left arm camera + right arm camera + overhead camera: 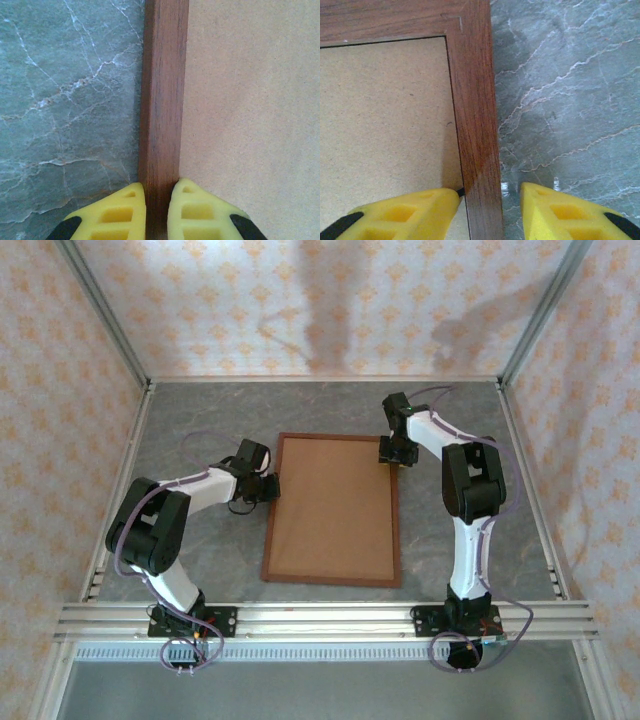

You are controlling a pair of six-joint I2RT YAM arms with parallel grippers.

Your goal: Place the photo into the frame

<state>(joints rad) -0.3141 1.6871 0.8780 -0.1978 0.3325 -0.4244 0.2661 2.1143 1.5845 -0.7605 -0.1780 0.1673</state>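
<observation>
Left gripper (pixel 159 187) pinches the frame (pixel 162 90) by its left rail. Right gripper (pixel 490 190) straddles the right rail, slack (gap outside). The frame lies flat on the table (pixel 65 100), board (pixel 250 100) seated. Whether the photo lies beneath is unclear; likely near done.

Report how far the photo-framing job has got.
Done, apparently: the frame lies flat on the table, a brown backing board filling its opening; whether the photo lies beneath cannot be told. In hand: the left gripper is clamped on the left rail; the right gripper straddles the right rail near the far corner, jaws open, outer finger clear of the wood. Left: likely just releasing and withdrawing, if the photo is inside.
</observation>
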